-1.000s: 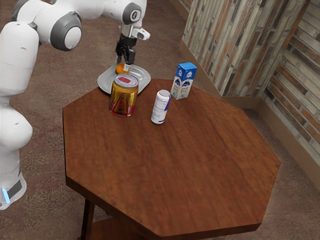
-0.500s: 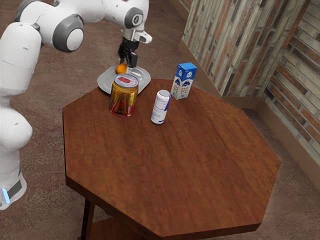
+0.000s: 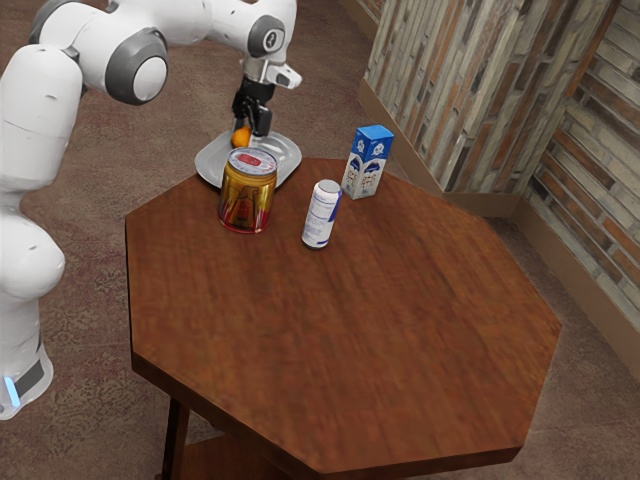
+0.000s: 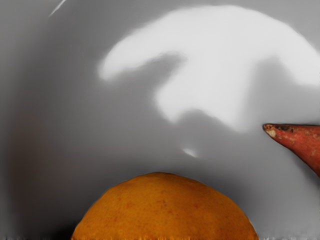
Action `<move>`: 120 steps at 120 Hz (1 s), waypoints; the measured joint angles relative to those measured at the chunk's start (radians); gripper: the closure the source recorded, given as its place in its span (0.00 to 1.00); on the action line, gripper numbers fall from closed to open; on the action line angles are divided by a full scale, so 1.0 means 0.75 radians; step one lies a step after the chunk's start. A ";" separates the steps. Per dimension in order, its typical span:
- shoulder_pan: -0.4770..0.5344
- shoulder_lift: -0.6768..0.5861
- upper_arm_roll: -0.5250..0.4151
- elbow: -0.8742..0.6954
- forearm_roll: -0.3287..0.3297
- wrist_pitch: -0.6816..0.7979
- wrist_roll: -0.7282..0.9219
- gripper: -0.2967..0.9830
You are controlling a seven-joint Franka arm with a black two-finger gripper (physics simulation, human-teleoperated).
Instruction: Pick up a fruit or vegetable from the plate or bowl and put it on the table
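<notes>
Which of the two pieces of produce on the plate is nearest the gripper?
The round orange one, right by the gripper; the red piece, with a pointed end, lies farther off.

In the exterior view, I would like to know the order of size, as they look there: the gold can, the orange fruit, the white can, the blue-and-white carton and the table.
From largest to smallest:
1. Table
2. Gold can
3. Blue-and-white carton
4. White can
5. Orange fruit
</notes>
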 joint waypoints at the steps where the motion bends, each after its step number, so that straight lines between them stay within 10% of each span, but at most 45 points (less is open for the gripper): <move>1: 0.000 0.000 0.000 0.000 0.000 -0.001 0.000 0.25; 62: 0.007 0.002 0.001 -0.011 -0.002 -0.017 -0.001 0.14; 120: -0.002 0.002 0.000 -0.005 0.004 -0.003 -0.010 0.48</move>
